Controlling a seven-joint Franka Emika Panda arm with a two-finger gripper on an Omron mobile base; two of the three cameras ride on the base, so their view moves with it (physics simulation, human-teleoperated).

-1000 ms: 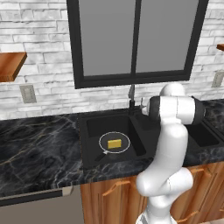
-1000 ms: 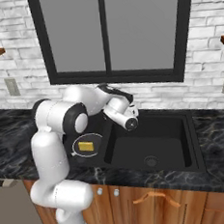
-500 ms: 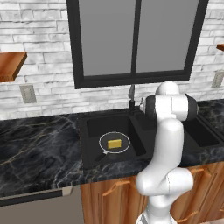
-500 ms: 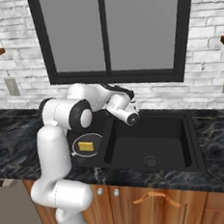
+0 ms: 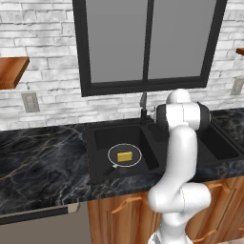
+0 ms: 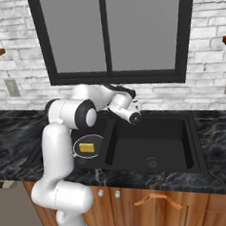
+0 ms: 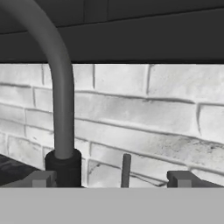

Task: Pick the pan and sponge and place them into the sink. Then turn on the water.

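Left base view shows the pan (image 5: 124,156) lying flat on the floor of the left basin of the sink (image 5: 95,147), toward that basin's front edge, with the sponge (image 5: 125,156) resting on top of it near its middle. Stacked that way, both are already where the task wants them, so I judge the carrying part done and only the water left.

The faucet (image 5: 143,106) stands upright at the back edge of the sink, on the divide between the two basins, under the window (image 5: 147,43). The arm is folded over the right basin with its wrist turned toward the back wall, which puts the gripper (image 7: 111,177) close in front of the faucet. In the hand view the faucet's curved neck rises on the left from its dark base, and a thin upright lever (image 7: 126,169) stands between the two fingertips, against the brick wall (image 7: 153,113). The jaws are spread apart and hold nothing; the lever sits in the gap, likely so they can push or close on it to start the flow
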